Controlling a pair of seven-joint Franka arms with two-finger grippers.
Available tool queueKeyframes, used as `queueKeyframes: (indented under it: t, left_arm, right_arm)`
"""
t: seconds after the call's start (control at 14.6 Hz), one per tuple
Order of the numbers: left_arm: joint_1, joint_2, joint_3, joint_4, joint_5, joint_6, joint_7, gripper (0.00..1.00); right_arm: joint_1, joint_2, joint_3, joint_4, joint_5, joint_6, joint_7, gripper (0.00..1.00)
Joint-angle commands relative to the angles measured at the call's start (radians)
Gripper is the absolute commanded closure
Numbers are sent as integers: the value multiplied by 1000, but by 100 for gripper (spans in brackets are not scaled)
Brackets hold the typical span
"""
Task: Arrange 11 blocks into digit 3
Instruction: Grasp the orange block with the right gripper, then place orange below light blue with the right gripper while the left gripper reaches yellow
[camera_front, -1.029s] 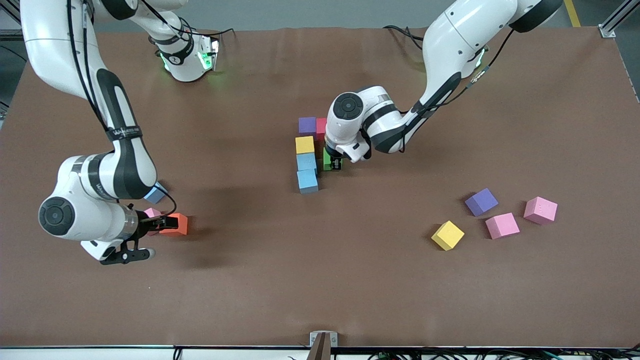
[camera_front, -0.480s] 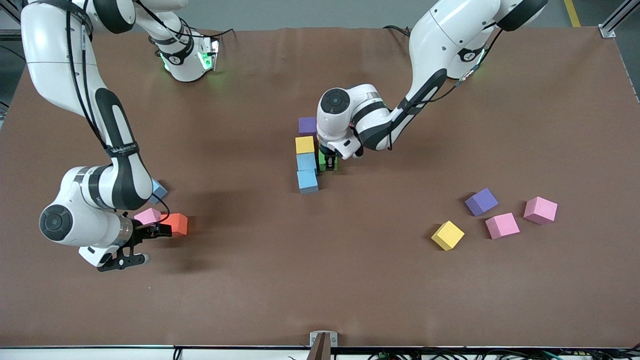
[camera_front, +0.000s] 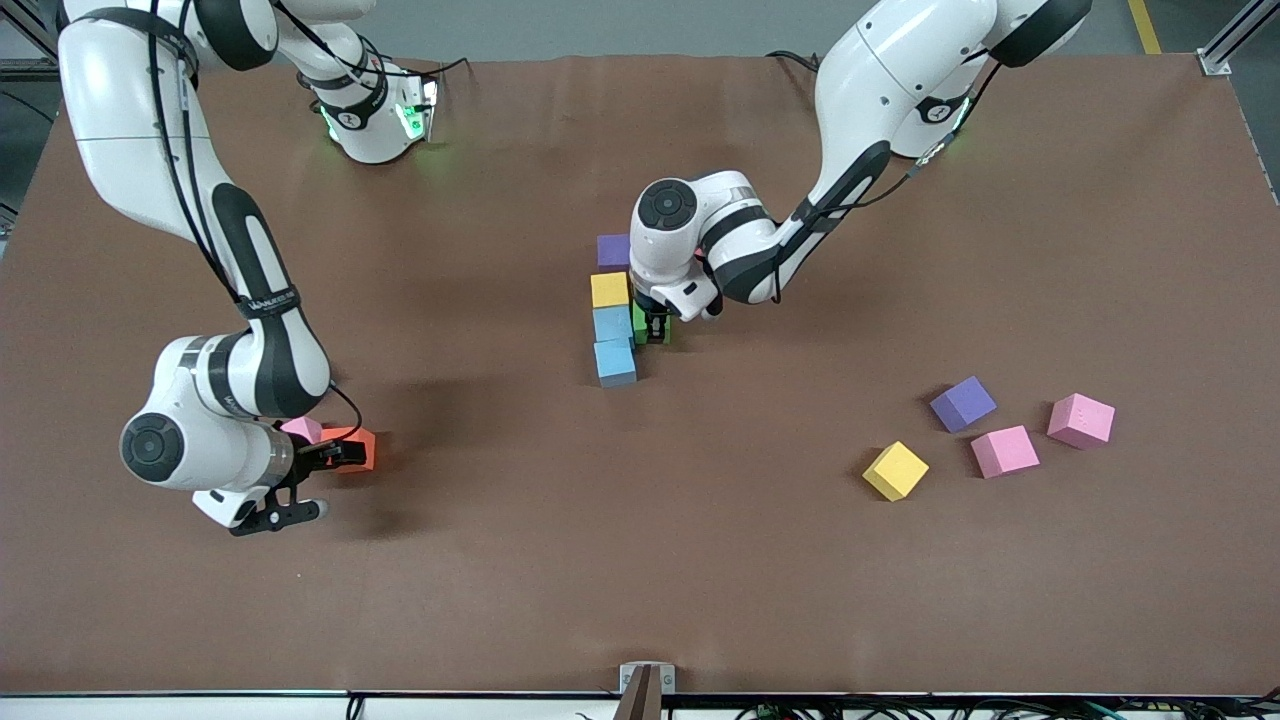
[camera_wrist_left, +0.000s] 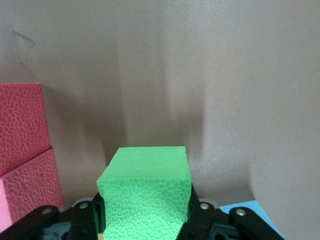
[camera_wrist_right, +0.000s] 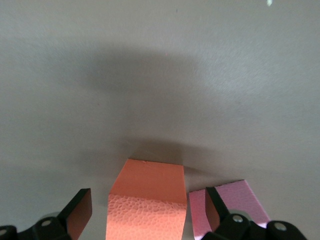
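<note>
**Green cube held at the column, orange cube between open jaws**

Your left gripper (camera_front: 655, 328) is clamped on the green block (camera_wrist_left: 146, 195), held against the light blue block (camera_front: 613, 323) in the column near the table's (camera_front: 640, 560) middle. That column runs purple (camera_front: 613, 249), yellow (camera_front: 609, 289), light blue, light blue (camera_front: 615, 362) toward the front edge.

Your right gripper (camera_wrist_right: 147, 207) sits low near the right arm's end of the table, jaws wide with the orange block (camera_wrist_right: 145, 202) between them, not gripped. A pink block (camera_wrist_right: 235, 202) lies just beside it.

Toward the left arm's end, you have four loose blocks: a yellow one (camera_front: 895, 470), a purple one (camera_front: 963, 403) and two pink ones (camera_front: 1005, 451) (camera_front: 1080, 419).
</note>
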Motion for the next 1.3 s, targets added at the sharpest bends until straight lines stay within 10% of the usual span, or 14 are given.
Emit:
queueKeyframes:
  t: [0.0,0.41,0.75,1.23]
  left_arm:
    - [-15,19,16,26,21,4,-22,94]
    - [-14,26,21,35,21,4,-21,94]
    - [-15,27,21,41,20,4,-22,92]
    - [-12,33,21,49,17,6,-22,63]
  right_arm:
    - [-1,-27,2,-79,3,59,-5,0]
    - [8,-36,3,-137,3,64,-4,0]
    - [11,-40,3,-143,2,30,-11,57]
    - [74,-37,8,-18,5,-79,6,72]
